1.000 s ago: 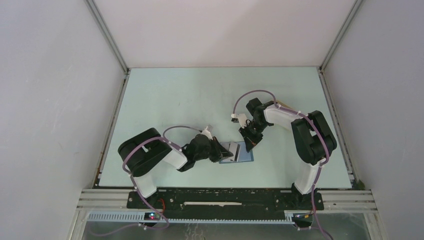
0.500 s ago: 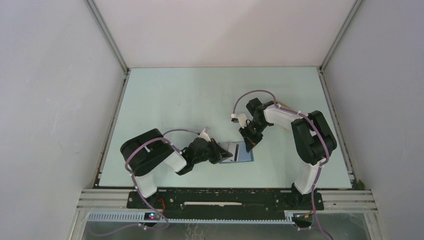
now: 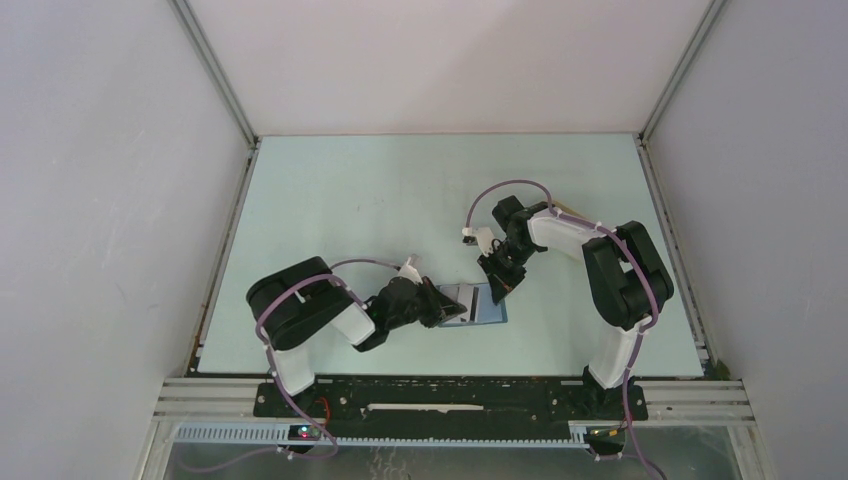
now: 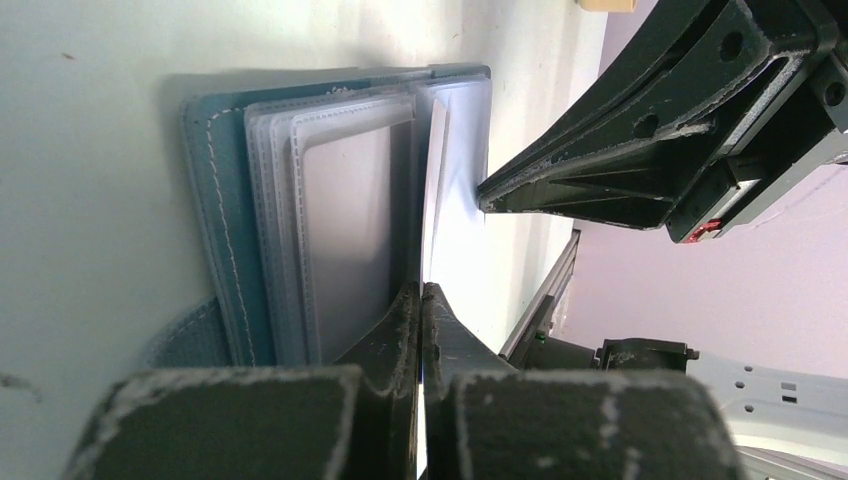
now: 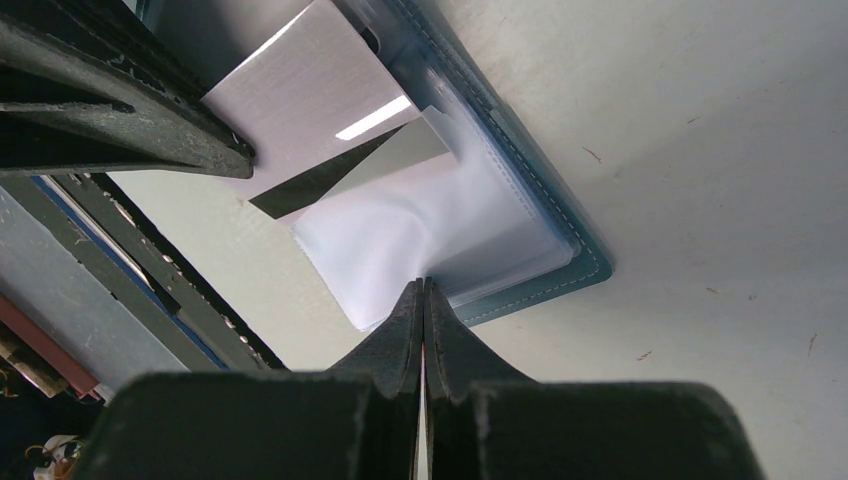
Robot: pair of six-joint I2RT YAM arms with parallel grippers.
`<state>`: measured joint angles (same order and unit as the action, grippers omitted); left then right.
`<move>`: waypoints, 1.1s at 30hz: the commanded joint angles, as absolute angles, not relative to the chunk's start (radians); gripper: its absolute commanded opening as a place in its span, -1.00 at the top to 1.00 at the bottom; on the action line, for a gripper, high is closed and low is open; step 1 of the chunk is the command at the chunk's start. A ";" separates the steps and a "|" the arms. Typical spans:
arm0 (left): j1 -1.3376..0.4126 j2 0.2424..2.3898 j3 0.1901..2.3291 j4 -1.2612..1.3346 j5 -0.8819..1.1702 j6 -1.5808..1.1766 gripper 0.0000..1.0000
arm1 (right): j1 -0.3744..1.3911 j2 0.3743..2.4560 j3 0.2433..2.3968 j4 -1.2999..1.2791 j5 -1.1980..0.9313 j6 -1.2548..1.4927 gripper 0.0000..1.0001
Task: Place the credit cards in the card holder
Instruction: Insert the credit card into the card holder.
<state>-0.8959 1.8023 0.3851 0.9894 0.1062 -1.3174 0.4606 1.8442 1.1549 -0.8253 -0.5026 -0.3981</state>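
Left arm (image 3: 305, 310) has crept right over the last second, elbow tucking in and wrist settling lower over the table (image 3: 350, 190). Right arm (image 3: 620, 270) hasn't budged. I read that as the left holding its card still while the right just holds station, so insertion is under way, not done. Pose: left arm is folded low, forearm running right along the near side of the table. Right arm reaches in from the far right, wrist angled down and left. The two tips nearly meet over the card holder (image 3: 490, 306), which lies open and flat near the front edge between them. Left gripper (image 4: 421, 300) is clenched on a card (image 5: 300, 95), silver with a dark stripe, edge-on from its own camera. The leading edge is at the pocket mouth, with most of the card outside. Right gripper (image 5: 422, 288) is pinched tight on the clear sleeve (image 5: 400, 235), apparently lifting it to keep the slot open. No other cards in view.
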 commanded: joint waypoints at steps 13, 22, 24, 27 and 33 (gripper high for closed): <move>-0.920 1.858 0.385 1.022 0.055 -1.301 1.00 | 0.468 1.821 1.191 -0.825 -0.515 -0.393 0.94; -0.939 1.867 0.382 1.052 0.063 -1.319 0.89 | 0.468 1.818 1.191 -0.825 -0.523 -0.391 0.91; -0.940 1.861 0.379 1.051 0.062 -1.319 0.82 | 0.466 1.815 1.194 -0.830 -0.531 -0.392 0.90; -0.940 1.853 0.371 1.051 0.061 -1.321 0.71 | 0.460 1.803 1.200 -0.837 -0.557 -0.397 0.87; -0.939 1.853 0.364 1.051 0.056 -1.319 0.57 | 0.446 1.764 1.198 -0.841 -0.615 -0.403 0.79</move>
